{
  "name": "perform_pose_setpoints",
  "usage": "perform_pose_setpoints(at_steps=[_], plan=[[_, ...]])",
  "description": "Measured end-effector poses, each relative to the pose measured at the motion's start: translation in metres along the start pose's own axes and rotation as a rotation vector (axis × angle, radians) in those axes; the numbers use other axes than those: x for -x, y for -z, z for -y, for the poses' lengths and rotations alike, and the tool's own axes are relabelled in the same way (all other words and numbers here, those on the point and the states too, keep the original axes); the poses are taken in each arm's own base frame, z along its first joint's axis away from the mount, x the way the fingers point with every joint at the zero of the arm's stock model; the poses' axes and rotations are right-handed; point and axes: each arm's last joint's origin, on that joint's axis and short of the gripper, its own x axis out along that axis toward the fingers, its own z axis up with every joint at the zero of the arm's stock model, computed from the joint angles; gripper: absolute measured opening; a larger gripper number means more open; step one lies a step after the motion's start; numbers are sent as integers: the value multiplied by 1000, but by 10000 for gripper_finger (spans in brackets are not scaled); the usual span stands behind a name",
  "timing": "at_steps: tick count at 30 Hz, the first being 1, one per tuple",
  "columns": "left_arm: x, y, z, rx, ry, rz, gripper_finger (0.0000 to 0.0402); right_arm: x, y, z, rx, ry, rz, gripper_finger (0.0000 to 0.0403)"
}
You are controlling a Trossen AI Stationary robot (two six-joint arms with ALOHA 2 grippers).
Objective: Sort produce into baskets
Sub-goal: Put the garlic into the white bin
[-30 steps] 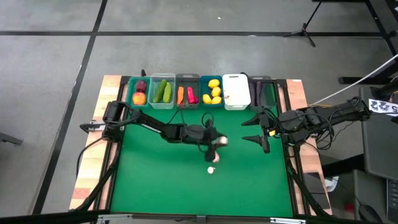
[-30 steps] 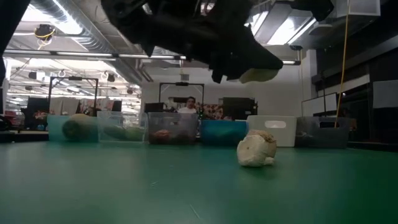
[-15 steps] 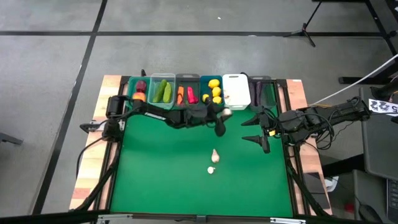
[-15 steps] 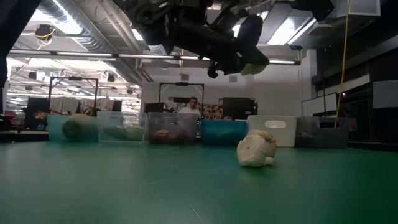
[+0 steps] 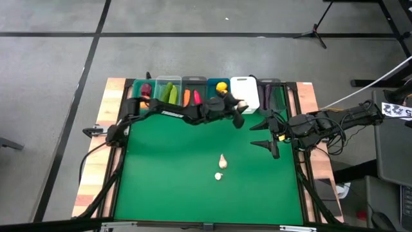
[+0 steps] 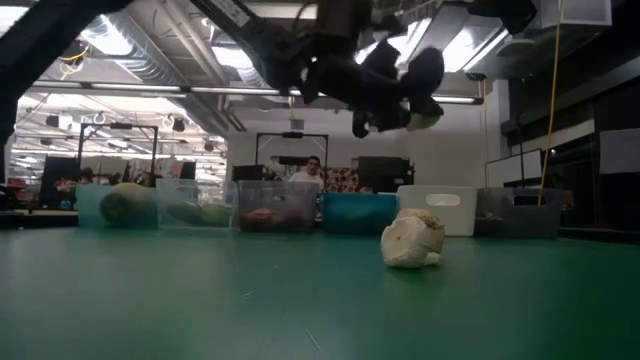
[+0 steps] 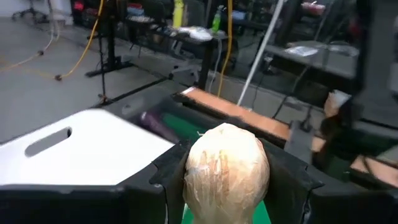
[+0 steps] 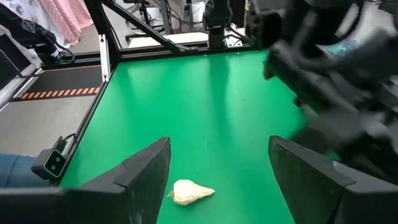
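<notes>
Green matting (image 5: pixel 167 174) was nearly bare: two garlic bulbs (image 5: pixel 221 167) lay mid-table, and six bins (image 5: pixel 245 87) held the rest. The left gripper (image 5: pixel 235 108), clamped on a third garlic (image 7: pixel 226 167), hung beside the white bin (image 7: pixel 81 149). The right gripper (image 5: pixel 262 134) waited, fingers spread wide, holding nothing.

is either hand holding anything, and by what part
The left hand grips a garlic by its sides, near the white bin. The right hand holds nothing.

Person (image 6: pixel 313 168) beyond green table (image 5: pixel 174 167)
</notes>
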Motion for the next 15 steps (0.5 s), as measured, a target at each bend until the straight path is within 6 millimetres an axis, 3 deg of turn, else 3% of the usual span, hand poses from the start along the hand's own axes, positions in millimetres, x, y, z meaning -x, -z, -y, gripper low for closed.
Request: perform_pose_setpoints(at_steps=[15], plan=[[-61, -13, -48, 112, -134, -2, 161, 0, 1, 0, 1, 1, -6, 269]])
